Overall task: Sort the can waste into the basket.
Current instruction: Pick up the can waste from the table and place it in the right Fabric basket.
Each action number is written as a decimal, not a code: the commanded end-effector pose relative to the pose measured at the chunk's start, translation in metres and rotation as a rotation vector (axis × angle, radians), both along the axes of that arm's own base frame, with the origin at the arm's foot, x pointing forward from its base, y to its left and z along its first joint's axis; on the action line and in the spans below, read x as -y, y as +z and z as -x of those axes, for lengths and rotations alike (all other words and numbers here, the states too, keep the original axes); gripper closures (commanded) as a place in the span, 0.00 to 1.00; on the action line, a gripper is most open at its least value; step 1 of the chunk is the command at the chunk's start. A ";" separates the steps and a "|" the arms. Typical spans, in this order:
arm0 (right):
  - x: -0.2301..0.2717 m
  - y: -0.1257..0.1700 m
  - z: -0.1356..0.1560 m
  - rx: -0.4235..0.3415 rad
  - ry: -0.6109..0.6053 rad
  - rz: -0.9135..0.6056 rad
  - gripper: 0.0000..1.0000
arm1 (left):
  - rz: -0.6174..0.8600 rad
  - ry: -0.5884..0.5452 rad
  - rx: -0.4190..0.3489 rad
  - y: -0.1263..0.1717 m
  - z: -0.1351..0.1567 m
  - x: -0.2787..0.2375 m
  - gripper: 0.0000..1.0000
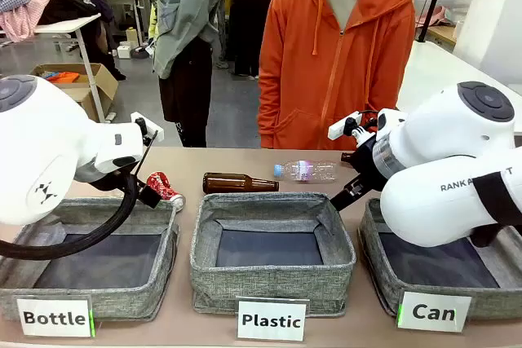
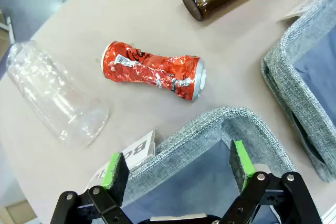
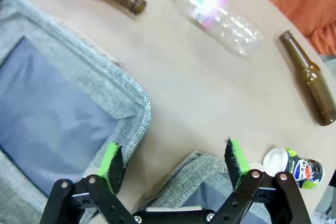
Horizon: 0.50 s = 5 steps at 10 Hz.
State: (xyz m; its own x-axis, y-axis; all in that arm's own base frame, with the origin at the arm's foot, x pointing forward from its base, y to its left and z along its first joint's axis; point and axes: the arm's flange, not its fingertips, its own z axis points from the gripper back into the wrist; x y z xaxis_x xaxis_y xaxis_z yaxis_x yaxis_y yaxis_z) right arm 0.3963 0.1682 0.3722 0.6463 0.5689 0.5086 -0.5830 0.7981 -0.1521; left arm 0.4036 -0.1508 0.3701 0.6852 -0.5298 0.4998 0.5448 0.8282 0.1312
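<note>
Left jaws wide, empty, over grey bin (image 2: 231,121) corner; crushed red can (image 2: 152,71) lies just beyond on surface (image 2: 157,14). Right jaws wide, empty, above basket (image 3: 181,169) rim; dark can (image 3: 295,169) just beside, partly behind finger linkage.

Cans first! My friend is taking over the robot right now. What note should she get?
Left gripper: open, empty, over a corner of the Bottle bin. The crushed red can lies on the table just beyond it.
Right gripper: open, empty, over a corner of the Can basket. The blue-green can lies on the table beside that corner.
Done: nothing yet; both cans are outside the basket.
Left: pick up each can and drop it in the Can basket.
</note>
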 end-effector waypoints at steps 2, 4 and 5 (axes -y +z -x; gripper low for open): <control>0.000 0.000 0.000 0.000 0.000 0.000 0.00 | 0.000 0.000 0.000 0.000 0.000 0.000 0.00; 0.000 0.000 0.000 0.000 0.000 0.000 0.00 | 0.000 0.000 0.000 0.000 0.000 0.000 0.00; 0.000 0.000 0.000 0.000 0.000 0.000 0.00 | 0.000 0.000 0.000 0.000 0.000 0.000 0.00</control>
State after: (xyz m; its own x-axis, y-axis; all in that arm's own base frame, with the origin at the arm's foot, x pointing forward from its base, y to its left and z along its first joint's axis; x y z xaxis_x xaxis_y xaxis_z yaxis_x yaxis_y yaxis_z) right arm 0.3963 0.1683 0.3722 0.6459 0.5695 0.5084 -0.5833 0.7978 -0.1526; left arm 0.4036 -0.1508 0.3701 0.6852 -0.5297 0.4998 0.5447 0.8283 0.1311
